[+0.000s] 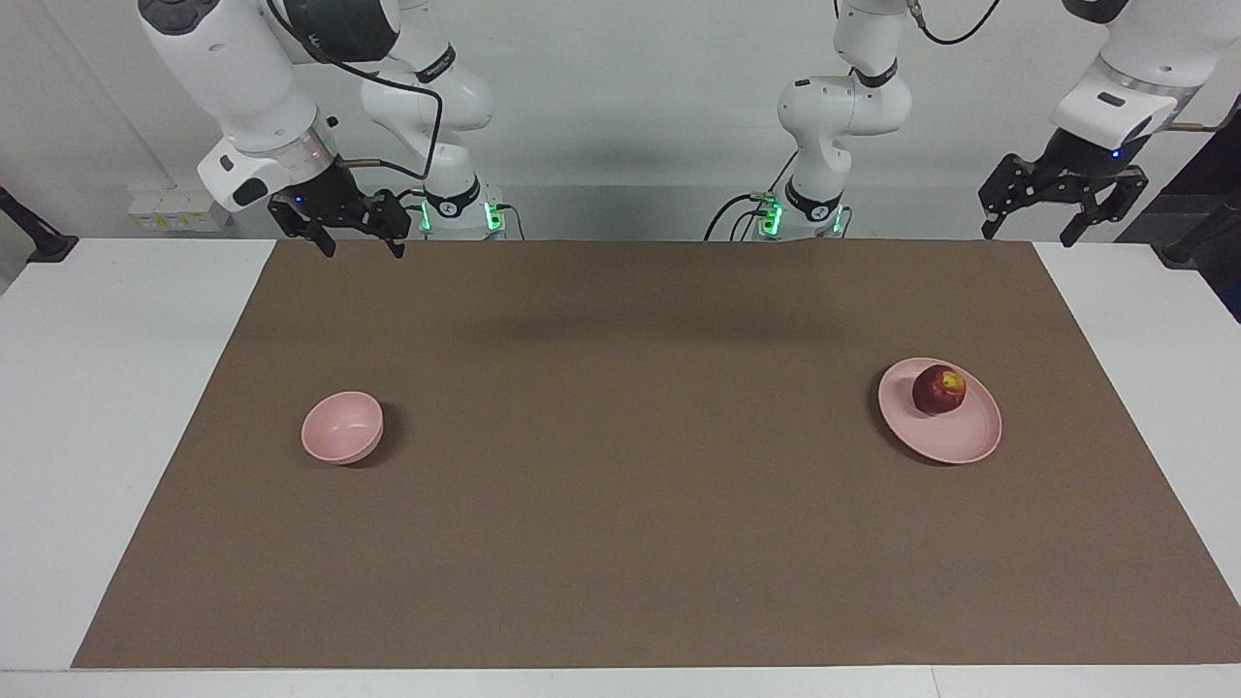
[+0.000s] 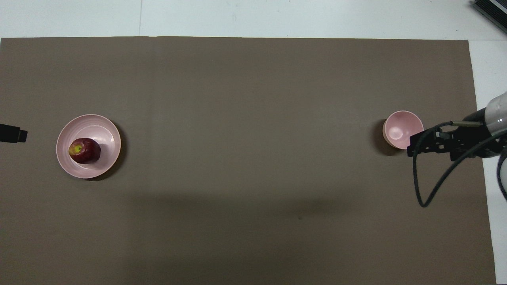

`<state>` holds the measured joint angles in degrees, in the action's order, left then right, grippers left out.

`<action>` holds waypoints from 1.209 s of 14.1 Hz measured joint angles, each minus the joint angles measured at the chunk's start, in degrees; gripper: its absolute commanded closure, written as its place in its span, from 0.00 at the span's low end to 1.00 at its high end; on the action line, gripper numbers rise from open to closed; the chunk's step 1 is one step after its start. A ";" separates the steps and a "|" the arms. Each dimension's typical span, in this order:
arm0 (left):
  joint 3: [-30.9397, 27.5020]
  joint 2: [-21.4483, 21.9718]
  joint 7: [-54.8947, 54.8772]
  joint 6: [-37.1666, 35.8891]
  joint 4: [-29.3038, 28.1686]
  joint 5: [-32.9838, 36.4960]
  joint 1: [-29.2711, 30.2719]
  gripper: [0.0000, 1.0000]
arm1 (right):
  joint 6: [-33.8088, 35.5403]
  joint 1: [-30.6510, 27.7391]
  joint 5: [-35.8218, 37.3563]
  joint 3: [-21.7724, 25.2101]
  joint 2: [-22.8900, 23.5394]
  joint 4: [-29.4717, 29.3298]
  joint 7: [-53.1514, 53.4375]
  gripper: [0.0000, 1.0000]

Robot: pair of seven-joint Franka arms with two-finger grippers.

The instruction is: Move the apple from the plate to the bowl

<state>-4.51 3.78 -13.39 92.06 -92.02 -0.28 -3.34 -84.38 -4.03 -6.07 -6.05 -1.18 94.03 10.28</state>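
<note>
The dark red apple (image 1: 938,389) with a yellow patch lies on the flat pink plate (image 1: 960,441) toward the left arm's end of the table. It shows on the plate (image 2: 103,130) in the overhead view too, as does the apple (image 2: 84,150). The small deep pink bowl (image 1: 341,427) stands empty toward the right arm's end, also in the overhead view (image 2: 402,128). My left gripper (image 1: 1034,231) hangs open and empty, raised near the middle of the mat's left-arm end, beyond the plate; only its tip (image 2: 14,133) shows from overhead. My right gripper (image 1: 360,244) hangs open and empty high over the mat's right-arm end, by the bowl (image 2: 414,147).
A brown mat (image 1: 620,523) covers most of the white table (image 1: 116,407). A black cable (image 2: 425,186) loops from the right arm. A dark object (image 2: 491,12) sits at the table's corner farthest from the robots, at the right arm's end.
</note>
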 measured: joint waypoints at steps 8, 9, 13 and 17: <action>-0.61 -0.26 -6.23 18.00 -18.30 0.00 2.72 0.00 | -1.95 5.58 -13.90 -0.14 1.20 2.30 24.24 0.00; -0.61 -0.41 -6.28 20.55 -20.80 0.00 2.86 0.00 | -2.49 5.90 -15.73 -0.14 1.46 2.39 27.12 0.00; -0.54 -2.09 -6.32 27.48 -26.77 0.00 2.92 0.00 | -3.64 6.48 -22.32 -0.12 2.75 2.48 35.14 0.00; -0.42 -5.85 -6.33 36.77 -30.82 0.00 2.92 0.00 | -5.00 8.58 -24.14 -0.13 2.89 2.54 40.09 0.00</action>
<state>-4.93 -2.07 -19.71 128.83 -122.84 -0.28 -0.42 -89.38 4.55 -30.21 -6.19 1.72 96.57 50.37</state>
